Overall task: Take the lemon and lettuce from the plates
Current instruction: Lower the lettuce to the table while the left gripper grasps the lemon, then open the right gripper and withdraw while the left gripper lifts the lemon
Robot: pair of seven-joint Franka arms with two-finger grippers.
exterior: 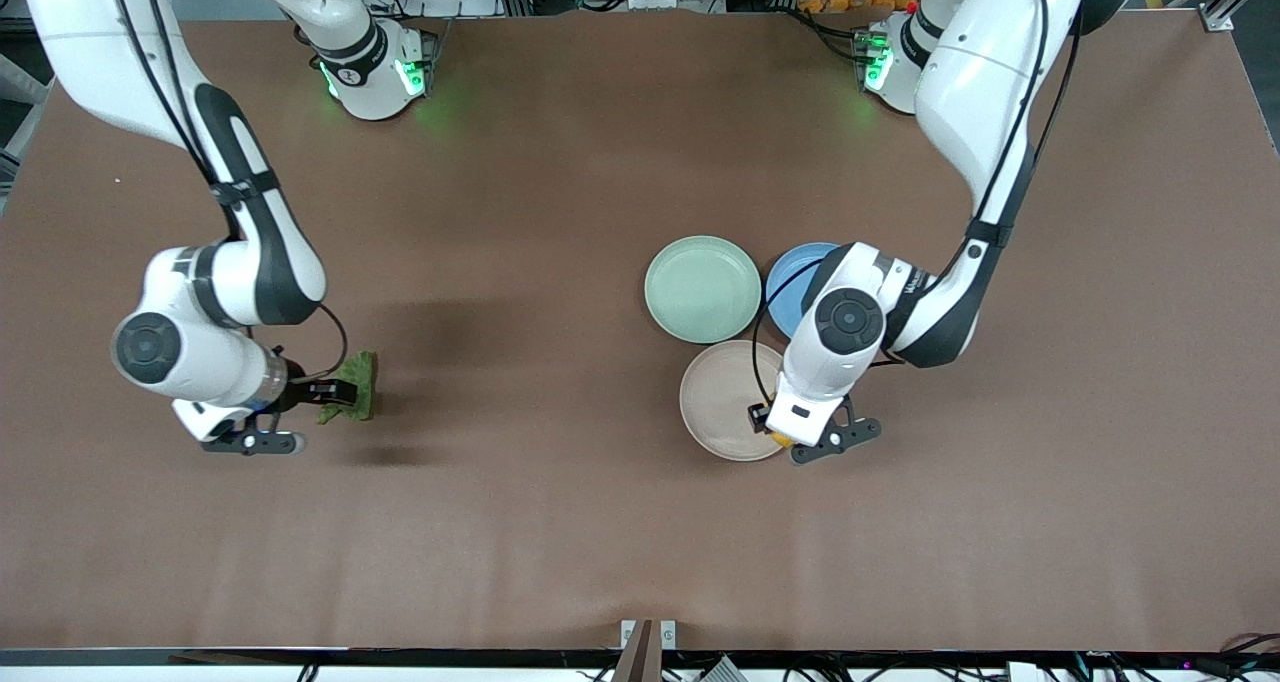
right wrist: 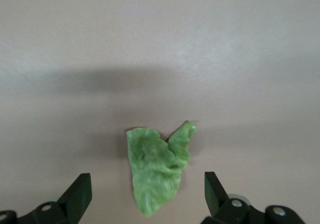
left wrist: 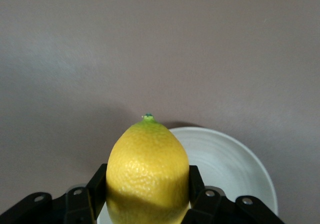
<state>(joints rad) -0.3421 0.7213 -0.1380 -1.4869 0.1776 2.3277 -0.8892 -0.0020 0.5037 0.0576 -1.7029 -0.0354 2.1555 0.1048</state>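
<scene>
Dimpled glossy lemon (left wrist: 148, 176), crinkled lettuce (right wrist: 156, 171), matt plates (exterior: 702, 288)

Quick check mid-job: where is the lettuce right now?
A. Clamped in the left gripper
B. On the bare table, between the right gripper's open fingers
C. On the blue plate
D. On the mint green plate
B: the lettuce lies flat on the brown table with the right gripper open around it, apart from the leaf, while the left gripper is shut on the lemon at the beige-pink plate.

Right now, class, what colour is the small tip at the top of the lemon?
Green, on the yellow lemon; the left wrist view shows it best.
</scene>
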